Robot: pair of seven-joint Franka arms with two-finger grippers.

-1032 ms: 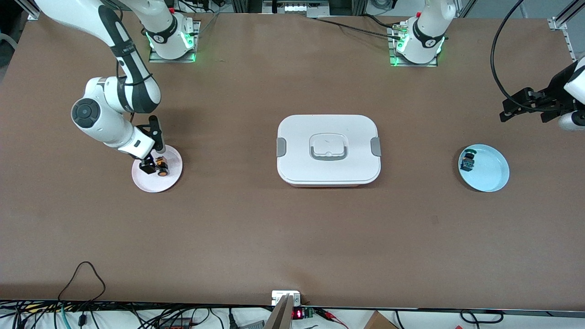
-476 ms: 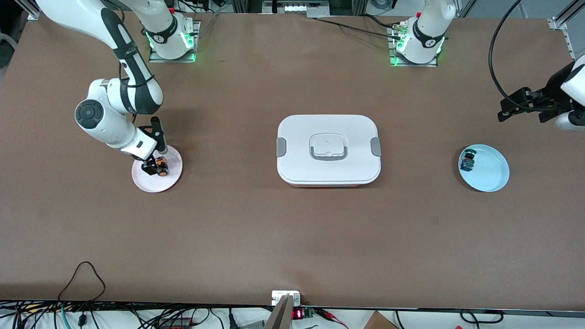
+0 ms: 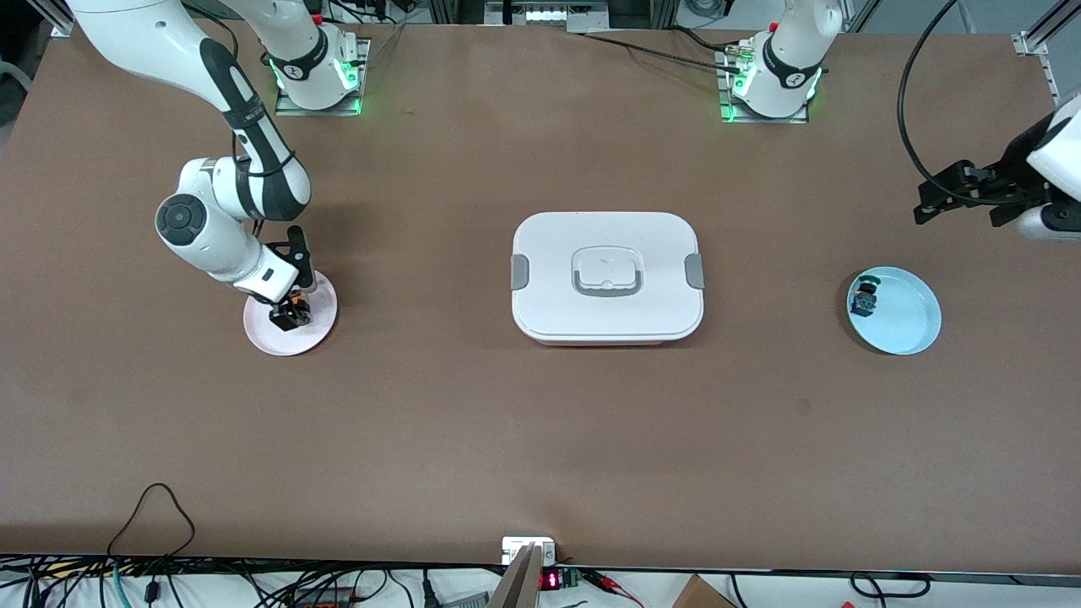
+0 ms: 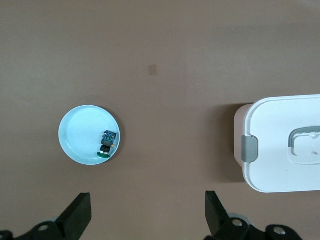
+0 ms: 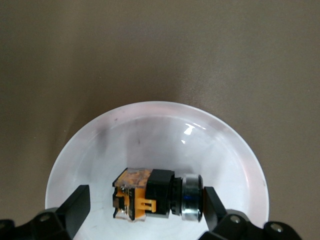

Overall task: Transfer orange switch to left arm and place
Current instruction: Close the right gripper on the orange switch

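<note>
My right gripper (image 3: 289, 317) hangs low over the pink plate (image 3: 317, 333), jaws spread wide, holding nothing. The orange switch (image 5: 157, 195) lies on its side in that plate, between my fingers (image 5: 76, 205), its long axis running across the gap from one fingertip to the other. My right arm is nearer by far. My left gripper (image 3: 958, 196) waits high, spread and empty, near the blue plate (image 3: 912, 325). Count: two plates, two switches, one box (image 3: 606, 276) between the plates.
</note>
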